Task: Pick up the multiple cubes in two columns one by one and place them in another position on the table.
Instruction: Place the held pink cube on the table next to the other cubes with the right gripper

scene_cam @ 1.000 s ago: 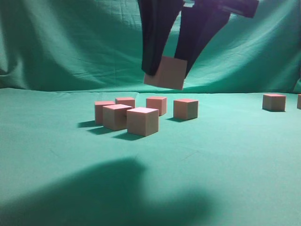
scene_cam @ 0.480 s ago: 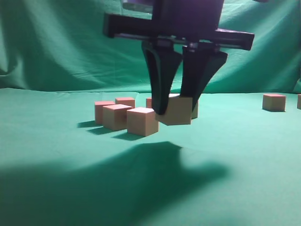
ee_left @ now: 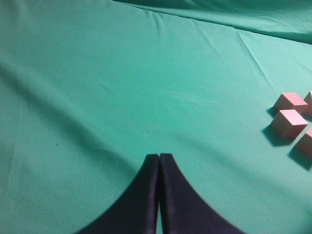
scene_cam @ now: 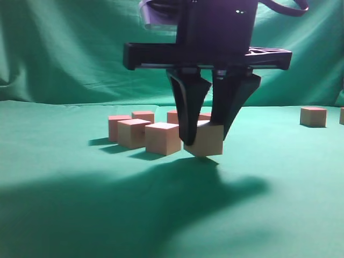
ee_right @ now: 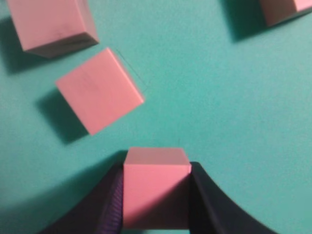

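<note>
The table [scene_cam: 64,183], spread with wrinkled teal-green cloth, fills every view; on it, in the exterior view, a cluster of cubes [scene_cam: 162,138] sits left of centre, with one more cube [scene_cam: 313,116] well apart at the far right and another cut off by the right edge; the right gripper [scene_cam: 204,141] hangs fingers-down over the near right edge of the cluster, clamped on a single held cube [scene_cam: 206,141] whose underside looks level with, or just above, the cloth; whether it already touches cannot be told; the right wrist view shows the same block [ee_right: 156,187] squeezed between both dark fingers, with a neighbouring cube [ee_right: 99,90] turned askew just ahead and to the left, apart from it; so, by my judgement, the release depends on the block going straight down beneath the fingers, clear of that neighbour; the left gripper [ee_left: 159,161] hovers above bare cloth, fingers pressed together and empty, the cluster well off to its right.
</note>
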Controlling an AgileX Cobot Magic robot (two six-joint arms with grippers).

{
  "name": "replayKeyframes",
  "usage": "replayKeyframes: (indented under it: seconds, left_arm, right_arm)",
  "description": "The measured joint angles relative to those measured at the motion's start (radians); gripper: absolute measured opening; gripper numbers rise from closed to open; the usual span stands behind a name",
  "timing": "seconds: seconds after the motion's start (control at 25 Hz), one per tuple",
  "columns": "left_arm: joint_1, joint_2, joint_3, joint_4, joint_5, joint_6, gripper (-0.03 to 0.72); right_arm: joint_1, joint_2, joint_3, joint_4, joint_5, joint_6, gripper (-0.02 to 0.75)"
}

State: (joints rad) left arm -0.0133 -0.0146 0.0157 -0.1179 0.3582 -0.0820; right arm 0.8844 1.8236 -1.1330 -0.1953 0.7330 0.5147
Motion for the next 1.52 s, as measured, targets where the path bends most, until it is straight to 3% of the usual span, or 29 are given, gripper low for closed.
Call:
replayKeyframes:
  seconds: [0.8, 0.92, 1.08, 1.44, 1.52]
  left_arm:
    - [0.000, 0.000, 0.000, 0.000, 0.000, 0.000, 0.000]
    - [0.000, 0.000, 0.000, 0.000, 0.000, 0.000, 0.000]
    - [0.000, 0.000, 0.000, 0.000, 0.000, 0.000, 0.000]
    - [0.000, 0.000, 0.000, 0.000, 0.000, 0.000, 0.000]
    - [0.000, 0.000, 0.000, 0.000, 0.000, 0.000, 0.000]
  right_arm:
    - [0.000, 0.019, 0.000, 0.011, -0.018, 0.022, 0.269]
    - [0.000, 0.019, 0.000, 0.011, -0.020, 0.018, 0.441]
    - [0.000, 0.019, -0.059, 0.011, 0.081, -0.005, 0.585]
    - [0.000, 0.019, -0.370, -0.022, 0.469, -0.241, 0.595]
    - [0.000, 0.015, -0.414, -0.076, 0.476, -0.260, 0.538]
